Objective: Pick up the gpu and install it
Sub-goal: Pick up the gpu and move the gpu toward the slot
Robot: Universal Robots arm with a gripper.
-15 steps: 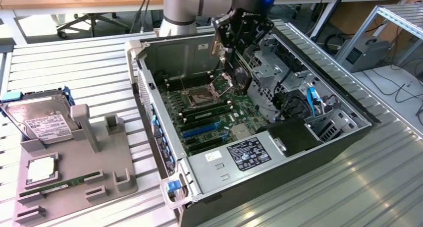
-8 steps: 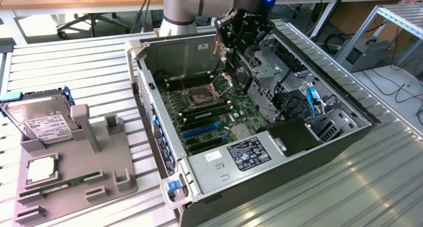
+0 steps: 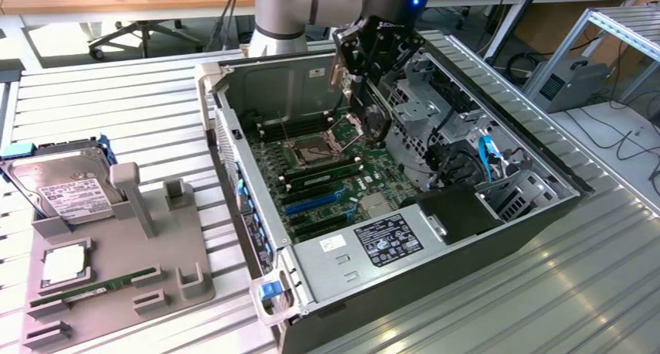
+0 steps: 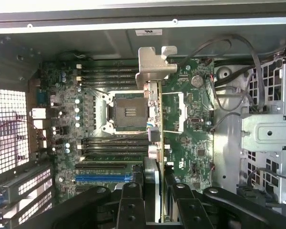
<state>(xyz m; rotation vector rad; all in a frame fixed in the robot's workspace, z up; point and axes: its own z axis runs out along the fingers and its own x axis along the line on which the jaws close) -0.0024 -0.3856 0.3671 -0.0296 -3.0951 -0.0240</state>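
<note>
I keep my gripper [image 4: 155, 191] clamped on the graphics card [image 4: 155, 109], which hangs edge-down just beneath it inside the open computer case [image 3: 278, 76], its connector edge facing the motherboard [image 4: 190, 143] slots.

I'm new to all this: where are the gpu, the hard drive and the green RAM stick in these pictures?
gpu [image 4: 153, 62]: wrist view, on its silvery end bracket.
hard drive [image 3: 73, 195]: exterior view, on its white label.
RAM stick [image 3: 96, 285]: exterior view, on the middle of its green strip.
</note>
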